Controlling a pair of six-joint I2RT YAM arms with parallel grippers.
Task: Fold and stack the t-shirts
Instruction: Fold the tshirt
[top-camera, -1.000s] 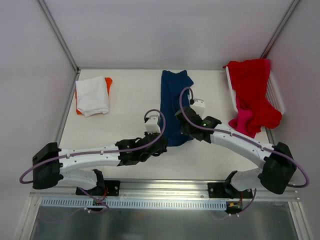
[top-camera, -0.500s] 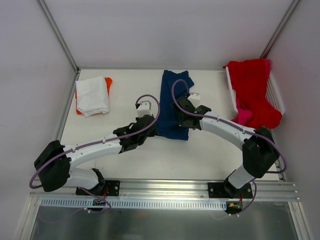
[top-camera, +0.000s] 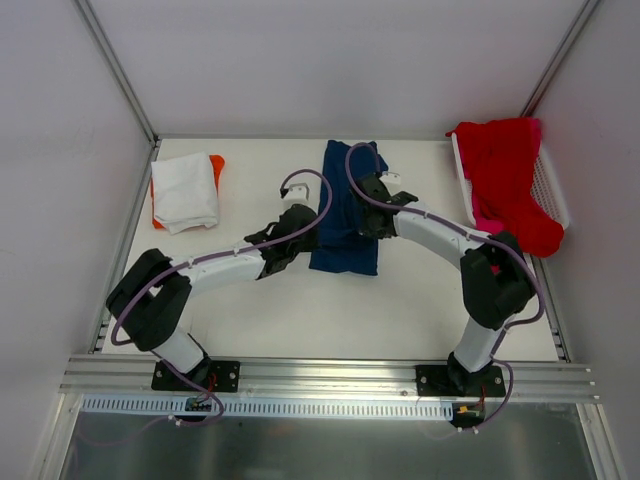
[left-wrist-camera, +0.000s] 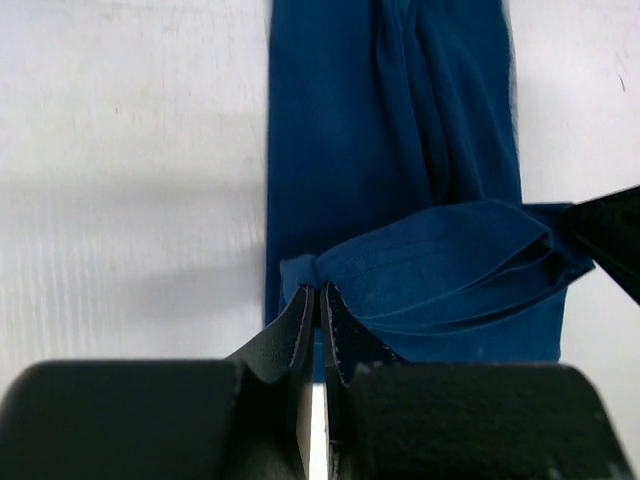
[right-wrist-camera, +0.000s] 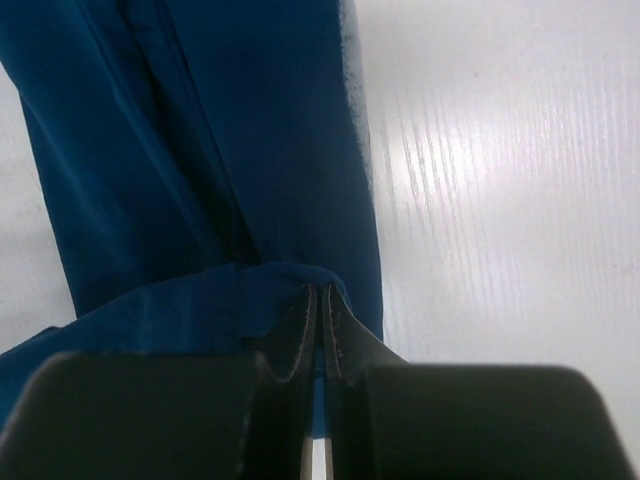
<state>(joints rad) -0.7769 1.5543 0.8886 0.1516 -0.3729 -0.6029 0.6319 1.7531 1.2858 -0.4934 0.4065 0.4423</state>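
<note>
The navy blue t-shirt (top-camera: 346, 210) lies as a long narrow strip in the middle of the table, its near end lifted and folded back over itself. My left gripper (top-camera: 312, 228) is shut on the left corner of that lifted hem (left-wrist-camera: 330, 275). My right gripper (top-camera: 372, 222) is shut on the right corner (right-wrist-camera: 300, 280). Both hold the hem above the rest of the strip (left-wrist-camera: 390, 110), which also shows in the right wrist view (right-wrist-camera: 200, 130). A folded white t-shirt (top-camera: 186, 190) lies on an orange one (top-camera: 217, 163) at the far left. Red (top-camera: 505, 170) and pink (top-camera: 484, 222) t-shirts hang from the basket.
The white mesh basket (top-camera: 550, 185) stands at the far right edge. Bare white table (top-camera: 270, 300) lies in front of the navy shirt. Metal frame posts rise at the back corners.
Both grippers have carried the near hem of the navy shirt away from me, toward the back of the table, folding the strip over itself. The arms have stretched out further.
</note>
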